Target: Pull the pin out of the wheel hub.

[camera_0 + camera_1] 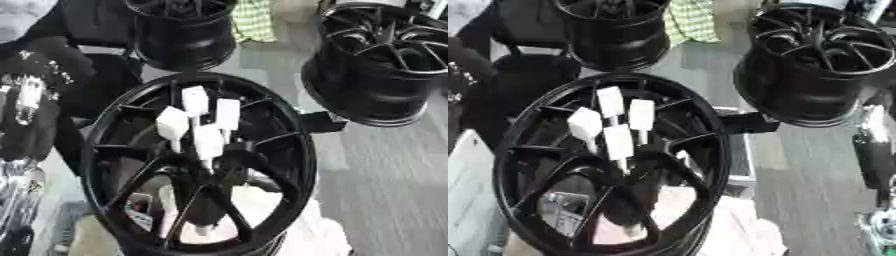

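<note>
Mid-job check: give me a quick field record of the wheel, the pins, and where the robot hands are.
wheel: black spoked wheel hub, foreground, face toward the camera
pins: four white block-headed pins standing out of the hub centre, clustered close together
pins pulled: none visibly out; all four appear seated
other wheels: two more black wheels behind, one upper centre, one upper right
left robot hand: visible at the left edge, raised beside the wheel
right robot hand: partly visible at the right edge
contact with pins: none
</note>
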Controlling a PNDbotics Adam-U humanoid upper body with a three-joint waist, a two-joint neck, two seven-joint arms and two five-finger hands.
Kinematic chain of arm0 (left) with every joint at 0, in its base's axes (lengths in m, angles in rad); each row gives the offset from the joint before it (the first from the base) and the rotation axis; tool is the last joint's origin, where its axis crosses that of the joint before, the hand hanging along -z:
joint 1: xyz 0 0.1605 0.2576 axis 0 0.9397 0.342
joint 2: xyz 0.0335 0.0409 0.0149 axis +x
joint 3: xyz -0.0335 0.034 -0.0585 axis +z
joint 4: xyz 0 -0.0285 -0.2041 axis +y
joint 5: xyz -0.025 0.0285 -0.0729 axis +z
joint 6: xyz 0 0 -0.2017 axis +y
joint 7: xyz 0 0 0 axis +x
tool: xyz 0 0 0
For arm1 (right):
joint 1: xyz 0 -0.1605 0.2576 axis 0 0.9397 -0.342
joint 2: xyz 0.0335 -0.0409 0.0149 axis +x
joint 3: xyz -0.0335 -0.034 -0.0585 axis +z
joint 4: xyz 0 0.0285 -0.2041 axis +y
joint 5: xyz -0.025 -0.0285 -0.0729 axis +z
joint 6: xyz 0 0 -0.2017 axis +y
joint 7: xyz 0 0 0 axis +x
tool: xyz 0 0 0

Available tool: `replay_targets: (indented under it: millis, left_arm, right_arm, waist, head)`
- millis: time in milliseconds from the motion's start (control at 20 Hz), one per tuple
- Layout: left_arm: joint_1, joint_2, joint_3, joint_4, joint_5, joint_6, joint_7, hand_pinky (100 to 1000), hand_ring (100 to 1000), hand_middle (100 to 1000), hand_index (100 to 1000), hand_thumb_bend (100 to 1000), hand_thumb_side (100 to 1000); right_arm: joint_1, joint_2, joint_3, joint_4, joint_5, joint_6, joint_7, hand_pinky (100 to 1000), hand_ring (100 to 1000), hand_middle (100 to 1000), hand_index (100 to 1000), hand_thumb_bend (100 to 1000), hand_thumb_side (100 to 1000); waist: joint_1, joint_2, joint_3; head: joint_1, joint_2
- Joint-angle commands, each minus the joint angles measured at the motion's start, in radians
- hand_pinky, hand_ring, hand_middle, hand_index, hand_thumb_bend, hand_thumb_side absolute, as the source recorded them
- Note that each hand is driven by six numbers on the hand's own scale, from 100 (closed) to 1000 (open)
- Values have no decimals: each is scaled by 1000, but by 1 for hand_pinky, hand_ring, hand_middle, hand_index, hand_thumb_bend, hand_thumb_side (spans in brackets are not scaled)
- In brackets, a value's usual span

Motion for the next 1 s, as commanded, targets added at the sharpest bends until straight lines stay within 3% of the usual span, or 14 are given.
replay_targets:
  millis: [50, 250, 400, 650, 850, 1000]
  left_arm:
    - [-11, 11, 1, -17, -5, -2, -3, 733, 694, 633, 777, 100, 586]
    - [-12, 11, 1, -17, -6, -2, -3, 733, 694, 633, 777, 100, 586]
    - [-13, 13, 1, -17, -7, -2, -4, 733, 694, 633, 776, 100, 586]
    - [-14, 21, -2, -17, -12, -3, -7, 733, 694, 632, 776, 100, 585]
    - [-14, 27, -3, -17, -16, -2, -9, 733, 694, 633, 776, 100, 585]
    - [-13, 32, -5, -17, -19, -2, -11, 733, 694, 633, 776, 100, 585]
  right_arm:
    - [-4, -18, -5, -18, 3, -3, 4, 887, 821, 691, 780, 100, 635]
    - [-2, -28, -4, -18, -1, -10, 11, 887, 823, 693, 781, 100, 633]
    - [10, -83, -11, -18, 5, -36, 45, 889, 826, 698, 785, 100, 566]
    - [42, -273, -32, -18, 79, -81, 173, 896, 830, 705, 792, 100, 496]
    - [52, -457, -69, -18, 132, -94, 334, 903, 833, 712, 797, 100, 432]
    - [34, -615, -96, -18, 133, -92, 473, 908, 835, 716, 801, 100, 434]
  waist:
    - [2, -7, 0]
    - [2, -6, 1]
    - [0, -3, 2]
    - [-8, 5, 5]
    - [-17, 8, 6]
    - [-21, 11, 7]
  head:
    - [-1, 5]
    - [-1, 5]
    - [0, 5]
    - [-1, 5]
    - [-1, 5]
    - [3, 5]
